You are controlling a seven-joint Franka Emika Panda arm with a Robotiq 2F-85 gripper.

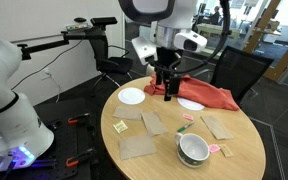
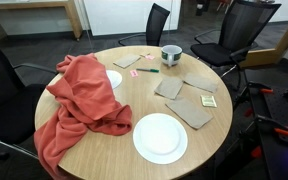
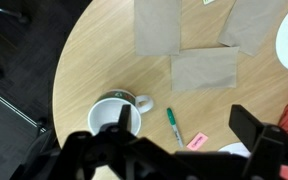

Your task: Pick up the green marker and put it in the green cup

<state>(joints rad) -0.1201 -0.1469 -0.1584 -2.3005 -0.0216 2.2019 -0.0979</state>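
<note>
The green marker (image 3: 173, 125) lies flat on the round wooden table (image 3: 94, 60), near the green cup (image 3: 112, 112), apart from it. A small pink item (image 3: 197, 141) lies beside the marker's pale tip. In both exterior views the cup (image 1: 193, 150) (image 2: 171, 53) sits near the table's edge, the marker nearer the middle. My gripper (image 3: 182, 118) is open and empty, high above the table, with the marker between its fingers in the wrist view. In an exterior view the gripper (image 1: 167, 88) hangs over the red cloth.
A red cloth (image 1: 209, 95) (image 2: 79, 100) drapes over one side of the table. White plates (image 1: 131, 96) (image 2: 160, 137) and several brown paper squares (image 1: 139, 147) (image 2: 189, 110) (image 3: 204, 70) lie about. A yellow-patterned packet (image 1: 119, 125) (image 2: 208, 101) lies flat. Black chairs (image 2: 156, 22) stand around.
</note>
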